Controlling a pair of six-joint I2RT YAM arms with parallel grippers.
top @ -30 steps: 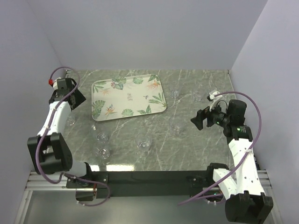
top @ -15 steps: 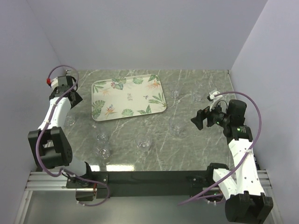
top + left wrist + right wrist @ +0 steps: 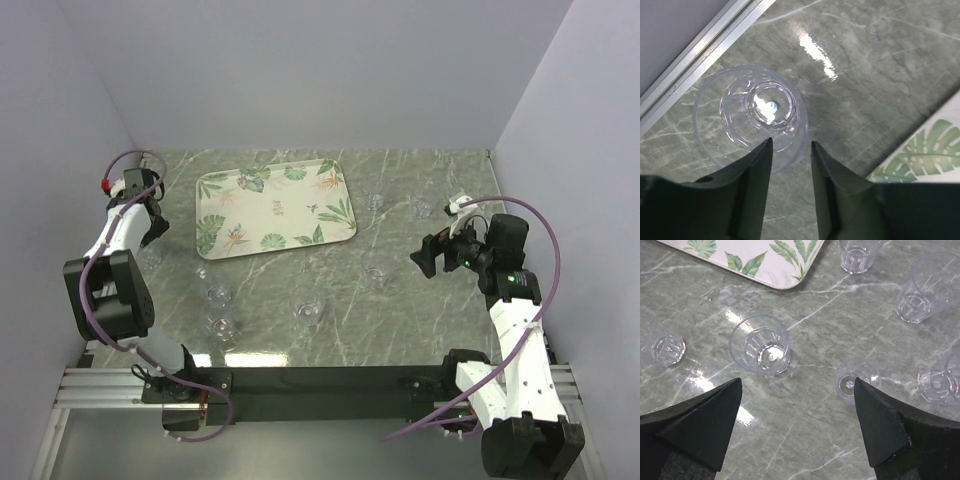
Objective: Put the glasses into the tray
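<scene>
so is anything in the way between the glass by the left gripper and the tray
Nothing visible: only bare table lies between the glass at the left gripper and the tray corner.

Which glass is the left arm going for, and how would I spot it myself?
Start at the leaf-printed tray and look off its left end, toward the metal rail at the left edge. One clear glass stands there upright, with the left gripper straddling its near wall. The other glasses are scattered in front and to the right of the tray, but this one sits alone by the rail.
</scene>
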